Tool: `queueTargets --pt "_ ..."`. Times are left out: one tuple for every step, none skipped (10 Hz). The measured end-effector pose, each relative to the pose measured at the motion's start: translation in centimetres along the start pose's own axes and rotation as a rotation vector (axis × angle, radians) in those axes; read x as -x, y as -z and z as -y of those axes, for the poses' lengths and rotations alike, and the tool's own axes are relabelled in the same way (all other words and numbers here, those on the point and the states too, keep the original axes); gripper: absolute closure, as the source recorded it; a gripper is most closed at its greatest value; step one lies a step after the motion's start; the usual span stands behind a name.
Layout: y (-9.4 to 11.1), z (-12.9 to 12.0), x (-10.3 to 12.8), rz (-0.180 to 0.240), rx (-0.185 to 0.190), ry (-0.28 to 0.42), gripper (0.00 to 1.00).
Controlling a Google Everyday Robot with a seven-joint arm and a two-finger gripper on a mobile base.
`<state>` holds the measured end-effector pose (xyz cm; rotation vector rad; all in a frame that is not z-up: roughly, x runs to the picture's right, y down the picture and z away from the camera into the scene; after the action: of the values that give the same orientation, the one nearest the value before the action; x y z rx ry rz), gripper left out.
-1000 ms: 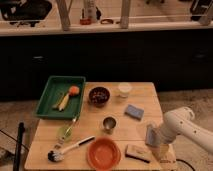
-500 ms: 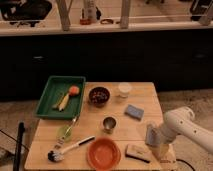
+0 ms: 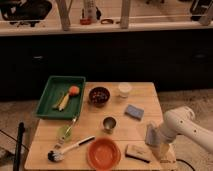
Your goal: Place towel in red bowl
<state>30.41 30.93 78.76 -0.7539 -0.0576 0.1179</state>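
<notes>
The towel (image 3: 152,134) is a pale grey-blue cloth that lies at the end of my white arm (image 3: 177,125), on the right side of the wooden table (image 3: 120,135). My gripper (image 3: 156,138) is still open at it and is mostly hidden behind the cloth. The red bowl (image 3: 104,153) is a shallow orange-red dish at the table's front middle, empty, to the left of and a little nearer than the gripper. The towel is apart from the bowl.
A tan block (image 3: 137,153) lies between the bowl and the gripper. A metal cup (image 3: 109,123), a blue pad (image 3: 134,111), a dark brown bowl (image 3: 99,95) and a white cup (image 3: 124,89) stand behind. A green tray (image 3: 50,102) and a brush (image 3: 70,149) are left.
</notes>
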Motion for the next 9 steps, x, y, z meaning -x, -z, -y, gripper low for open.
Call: queueTargets --pt "0.0 0.0 -0.02 0.003 0.001 0.0 0.41" --pt "0.02 -0.02 0.02 0.004 0.002 -0.001 0.5" --pt "0.08 0.04 0.0 0.002 0.0 0.0 0.59" --pt "0.39 0.17 0.01 0.002 -0.003 0.0 0.72" --pt "0.69 0.28 0.0 0.003 -0.006 -0.001 0.82" --pt "0.94 0.29 -0.04 0.003 -0.006 -0.002 0.9" --pt "0.92 -0.11 -0.06 0.002 0.003 0.0 0.98" --pt "0.94 -0.19 -0.04 0.002 0.004 0.001 1.0" --pt "0.92 -0.29 -0.1 0.001 0.007 0.0 1.0"
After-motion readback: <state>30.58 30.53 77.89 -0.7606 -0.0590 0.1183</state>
